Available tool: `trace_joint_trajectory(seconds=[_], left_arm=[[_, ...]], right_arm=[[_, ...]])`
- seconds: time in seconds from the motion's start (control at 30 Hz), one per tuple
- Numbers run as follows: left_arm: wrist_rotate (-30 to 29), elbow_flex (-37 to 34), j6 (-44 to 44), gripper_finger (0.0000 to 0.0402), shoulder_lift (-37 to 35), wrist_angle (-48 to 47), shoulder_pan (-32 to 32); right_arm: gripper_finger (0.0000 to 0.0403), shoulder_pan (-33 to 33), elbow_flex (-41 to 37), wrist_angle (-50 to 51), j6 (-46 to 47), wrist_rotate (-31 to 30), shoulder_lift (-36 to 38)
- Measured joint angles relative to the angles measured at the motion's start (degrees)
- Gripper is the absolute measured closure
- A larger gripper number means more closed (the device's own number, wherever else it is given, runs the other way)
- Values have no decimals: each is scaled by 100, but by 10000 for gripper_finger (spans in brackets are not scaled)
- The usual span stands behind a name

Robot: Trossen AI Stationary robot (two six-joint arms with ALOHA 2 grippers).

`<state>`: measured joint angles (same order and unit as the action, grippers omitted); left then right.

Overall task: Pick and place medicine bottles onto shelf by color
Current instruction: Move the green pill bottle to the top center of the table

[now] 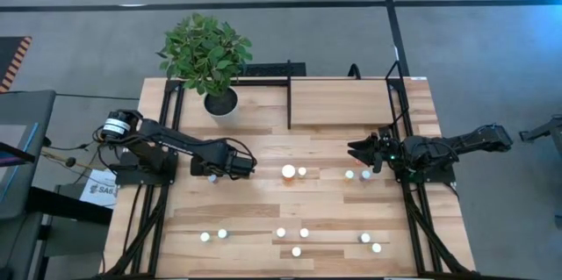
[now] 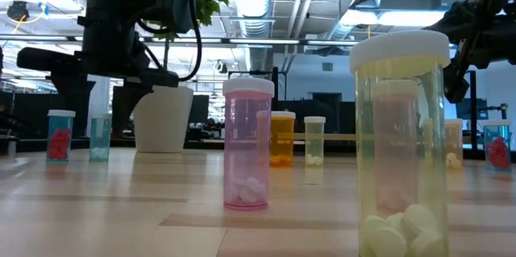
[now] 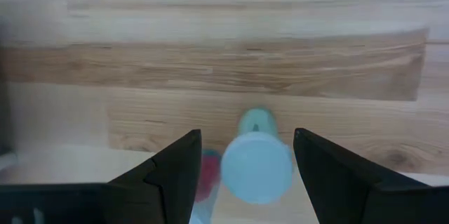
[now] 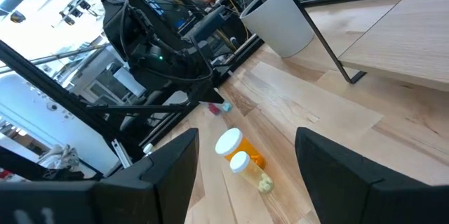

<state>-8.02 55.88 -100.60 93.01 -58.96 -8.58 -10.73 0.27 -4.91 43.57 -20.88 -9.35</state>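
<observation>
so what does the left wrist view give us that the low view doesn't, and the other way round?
Only the left wrist view: the left gripper open, its fingers either side of a white bottle cap seen from above, not touching it.

Only the low view: the bottle colours side-on, a pink bottle, a yellowish bottle closest, an orange bottle behind, and the white plant pot.

Both: the plank tabletop and a teal bottle beside a bottle of red contents, most likely the same pair.
</observation>
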Motion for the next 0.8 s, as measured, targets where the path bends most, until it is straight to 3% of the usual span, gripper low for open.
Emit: trace_joint_trajectory(seconds=[0.2,0.63,0.8], left_arm=[[-240,0,289,205,0,75,3],[-231,3,301,293,0,108,2],[-307,68,519,302,0,119,41]], right_arm=[[143,0,0,4,0,0,-1],[143,-1,0,7,0,0,-1],[143,1,0,7,0,0,0]])
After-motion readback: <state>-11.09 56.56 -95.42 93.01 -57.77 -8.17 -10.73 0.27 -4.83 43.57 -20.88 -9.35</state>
